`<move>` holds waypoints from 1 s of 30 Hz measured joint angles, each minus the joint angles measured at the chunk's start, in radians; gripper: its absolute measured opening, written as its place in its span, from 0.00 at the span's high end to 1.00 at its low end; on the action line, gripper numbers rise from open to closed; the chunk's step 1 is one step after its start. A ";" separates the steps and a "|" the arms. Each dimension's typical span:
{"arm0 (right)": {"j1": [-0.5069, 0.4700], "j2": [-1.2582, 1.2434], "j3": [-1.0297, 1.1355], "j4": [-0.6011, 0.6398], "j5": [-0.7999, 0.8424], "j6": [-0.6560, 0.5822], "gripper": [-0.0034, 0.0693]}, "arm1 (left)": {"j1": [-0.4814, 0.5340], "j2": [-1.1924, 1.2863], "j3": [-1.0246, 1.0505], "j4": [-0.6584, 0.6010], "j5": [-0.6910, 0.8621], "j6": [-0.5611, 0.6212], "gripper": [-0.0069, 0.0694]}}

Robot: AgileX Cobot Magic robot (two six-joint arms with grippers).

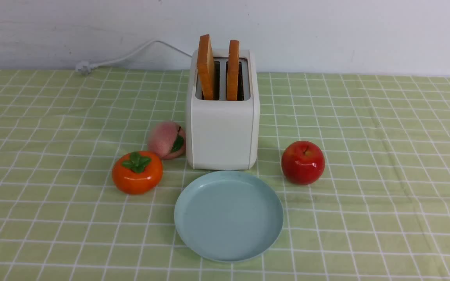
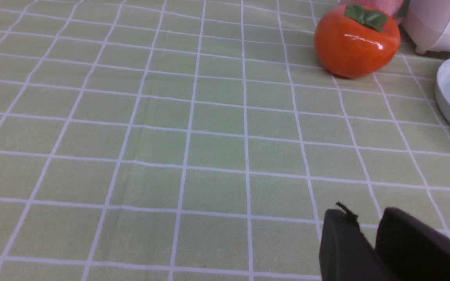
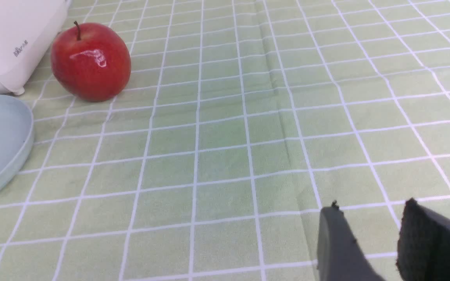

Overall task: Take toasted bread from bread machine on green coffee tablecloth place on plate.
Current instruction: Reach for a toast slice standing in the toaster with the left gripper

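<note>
The toasted bread [image 1: 206, 66] sits in the bread machine [image 1: 223, 136], well apart from both pincers, and neither pincer shows in the front view. The left pincer [image 2: 367, 220] hangs low over bare cloth. Its dark fingers are a slim gap apart with nothing between them, and the bread machine stands at roughly 1 o'clock from it. The right pincer [image 3: 369, 212] hangs low too, with its fingers wider apart and empty, and the bread machine is at roughly 11 o'clock.

The biggest thing is the one green coffee tablecloth [image 1: 53, 218], light green, ruled with thin white lines and creased in places. On it stands the one bread machine, a smooth, boxy white shell with rounded corners and a grey top with two dark slots. The one plate [image 1: 229, 255] is round, shallow and plain pale blue. Taking the plate as the dial's centre, the bread machine is at 12 o'clock, just beside the rim.

Two slices of toasted bread stand upright, one per slot, each a flat square with an orange-brown crust. There are three fruits: a glossy red apple [image 1: 303, 162] at 2 o'clock, a glossy orange persimmon [image 1: 137, 173] with a green leaf cap at 10 o'clock, and a fuzzy pink peach [image 1: 166, 139] at 11 o'clock, close against the shell. One white cord [image 1: 131, 54] trails away behind.
</note>
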 joint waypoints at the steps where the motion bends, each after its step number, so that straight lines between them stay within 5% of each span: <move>1: 0.000 0.000 0.000 0.000 0.000 0.000 0.62 | 0.000 0.000 0.000 0.000 0.000 0.000 0.73; 30: 0.000 0.000 0.000 0.000 0.000 0.000 0.62 | 0.000 0.000 0.000 0.000 0.000 0.000 0.72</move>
